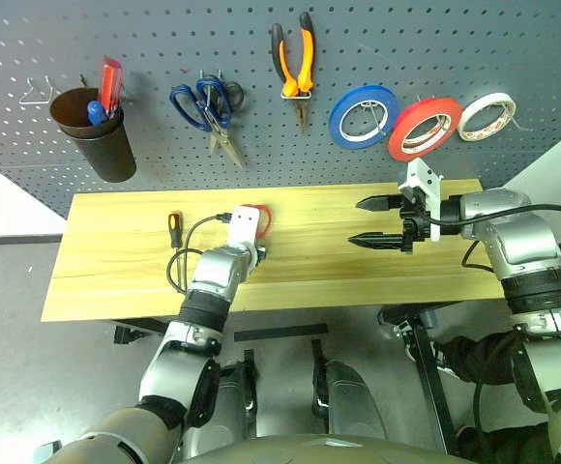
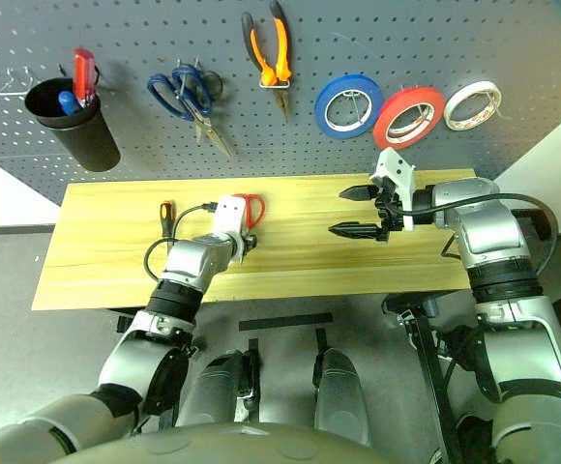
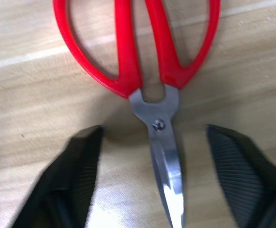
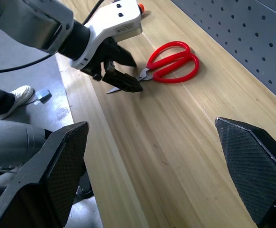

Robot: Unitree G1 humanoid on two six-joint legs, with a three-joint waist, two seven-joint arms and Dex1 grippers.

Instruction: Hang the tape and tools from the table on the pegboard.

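Red-handled scissors (image 3: 142,57) lie flat on the light wood table (image 1: 358,280), handles toward the pegboard (image 1: 455,39). My left gripper (image 3: 154,129) is low over them, open, with one finger on each side of the blade and a gap on both sides; it also shows in the right wrist view (image 4: 123,78). A small orange-and-black screwdriver (image 1: 174,229) lies on the table to the left. The red tape (image 1: 423,128) and the orange-handled pliers (image 1: 295,58) hang on the pegboard. My right gripper (image 1: 355,222) hovers open and empty over the table's right part.
Also on the pegboard are blue-handled scissors (image 1: 203,106), a blue roll (image 1: 363,114), a white roll (image 1: 486,116), a bare wire hook (image 1: 37,94) and a dark cup (image 1: 95,130) holding a red-handled screwdriver. The table's front edge runs just before my arms.
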